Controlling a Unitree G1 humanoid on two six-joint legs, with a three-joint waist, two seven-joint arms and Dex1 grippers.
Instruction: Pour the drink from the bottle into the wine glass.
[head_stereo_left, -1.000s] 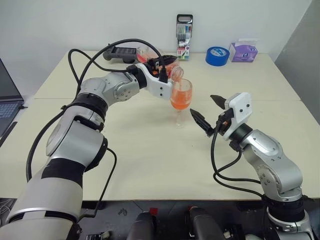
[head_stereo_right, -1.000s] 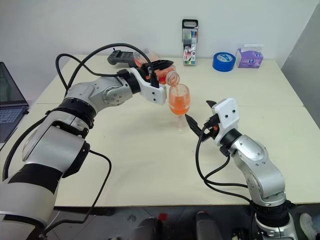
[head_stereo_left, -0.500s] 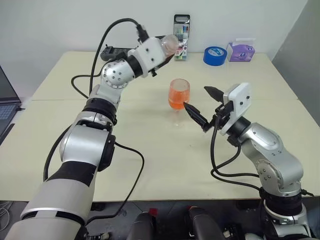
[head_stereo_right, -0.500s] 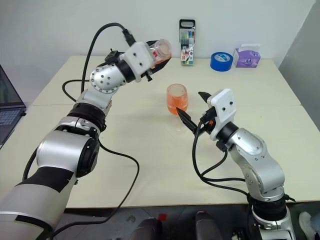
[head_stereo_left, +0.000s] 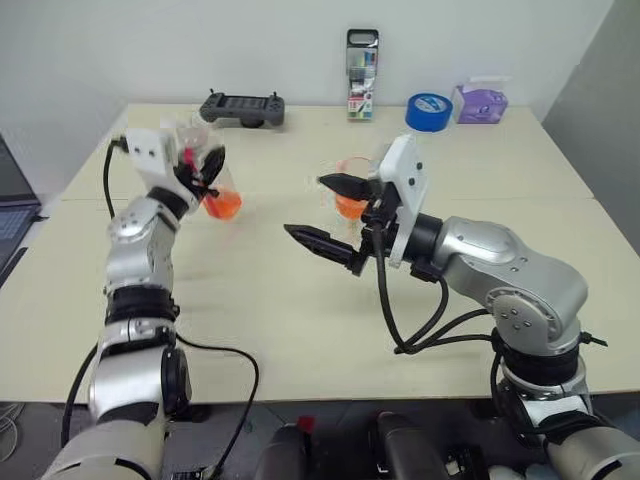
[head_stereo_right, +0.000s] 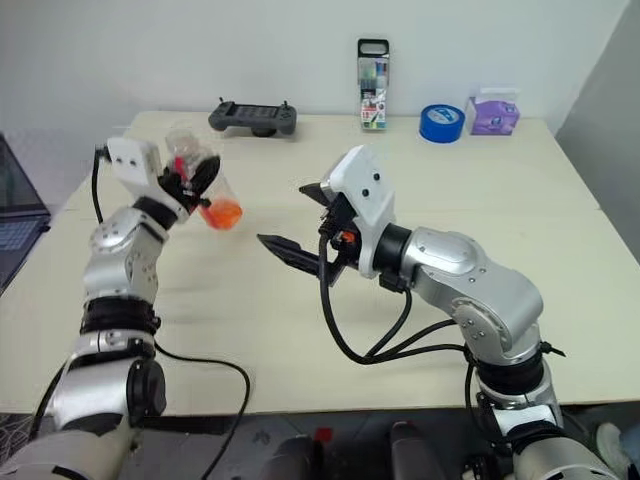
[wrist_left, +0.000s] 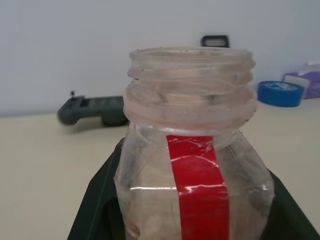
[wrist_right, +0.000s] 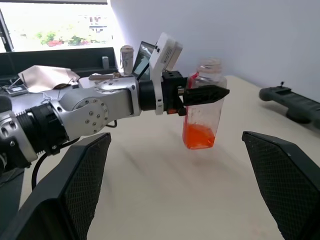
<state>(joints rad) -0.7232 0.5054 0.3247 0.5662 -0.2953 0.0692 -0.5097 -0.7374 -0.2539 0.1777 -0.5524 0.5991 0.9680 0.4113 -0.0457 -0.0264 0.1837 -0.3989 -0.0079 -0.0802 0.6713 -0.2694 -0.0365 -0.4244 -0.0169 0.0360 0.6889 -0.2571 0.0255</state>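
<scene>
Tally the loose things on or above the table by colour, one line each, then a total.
Clear with orange-red drink: 2, the bottle in the left gripper and the wine glass
Black: 2, the game controller and the marker case
Blue: 1, the tape roll
Purple: 1, the tissue pack
Total: 6

Left gripper (head_stereo_left: 203, 172) holds the upright bottle (head_stereo_left: 212, 183) above the table (head_stereo_left: 260, 290).

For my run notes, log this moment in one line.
left gripper: shut on bottle, upright, uncapped | right gripper: open, empty | wine glass: holds drink
</scene>
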